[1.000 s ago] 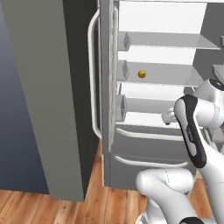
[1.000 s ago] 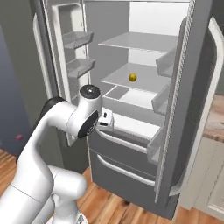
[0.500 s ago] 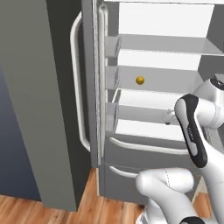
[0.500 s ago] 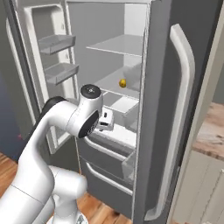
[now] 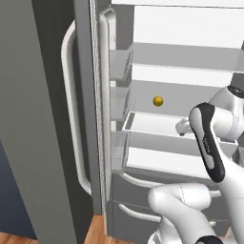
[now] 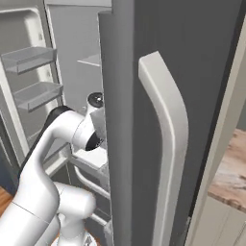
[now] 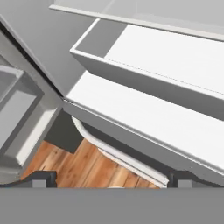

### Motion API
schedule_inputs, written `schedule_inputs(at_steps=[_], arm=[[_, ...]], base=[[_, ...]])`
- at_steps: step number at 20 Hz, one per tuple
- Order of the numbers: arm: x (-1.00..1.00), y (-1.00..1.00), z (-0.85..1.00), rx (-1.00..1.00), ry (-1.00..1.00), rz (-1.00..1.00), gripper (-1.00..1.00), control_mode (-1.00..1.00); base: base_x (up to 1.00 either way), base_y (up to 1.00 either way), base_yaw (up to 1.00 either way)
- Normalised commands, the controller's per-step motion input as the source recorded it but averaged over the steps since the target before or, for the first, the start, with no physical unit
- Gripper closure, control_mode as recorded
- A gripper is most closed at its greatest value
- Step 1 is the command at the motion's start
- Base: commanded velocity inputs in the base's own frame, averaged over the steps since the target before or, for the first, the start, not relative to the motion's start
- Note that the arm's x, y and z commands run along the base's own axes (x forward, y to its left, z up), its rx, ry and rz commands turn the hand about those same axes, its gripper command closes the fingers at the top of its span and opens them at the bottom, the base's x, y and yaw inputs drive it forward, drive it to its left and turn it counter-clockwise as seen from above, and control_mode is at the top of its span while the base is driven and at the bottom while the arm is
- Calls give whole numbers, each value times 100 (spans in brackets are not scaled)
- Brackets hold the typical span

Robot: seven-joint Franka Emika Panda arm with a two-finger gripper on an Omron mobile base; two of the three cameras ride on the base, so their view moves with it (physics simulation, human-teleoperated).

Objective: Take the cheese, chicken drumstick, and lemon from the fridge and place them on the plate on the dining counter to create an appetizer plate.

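Closing in on the open fridge (image 5: 190, 62), the gripper (image 7: 109, 181) spreads wide and empty, lemon (image 5: 158, 101) waiting on a shelf at ten o'clock of the wrist, so reaching up comes next.

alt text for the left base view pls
An open fridge with white interior and grey shelves holds a small round yellow lemon on a middle shelf. The robot's white arm rises at lower right in front of the shelves.
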Motion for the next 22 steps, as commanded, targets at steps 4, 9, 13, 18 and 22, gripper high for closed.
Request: schedule_inputs(at_steps=[4, 9, 13, 18, 22], arm=[[0, 0, 0, 0, 0, 0, -100, 100], [0, 0, 0, 0, 0, 0, -100, 100], [0, 0, 0, 0, 0, 0, -100, 100], [0, 0, 0, 0, 0, 0, -100, 100], [0, 0, 0, 0, 0, 0, -100, 100]], base=[[62, 0, 4], [73, 5, 0], [65, 15, 0], [53, 24, -2], [48, 25, -7]])
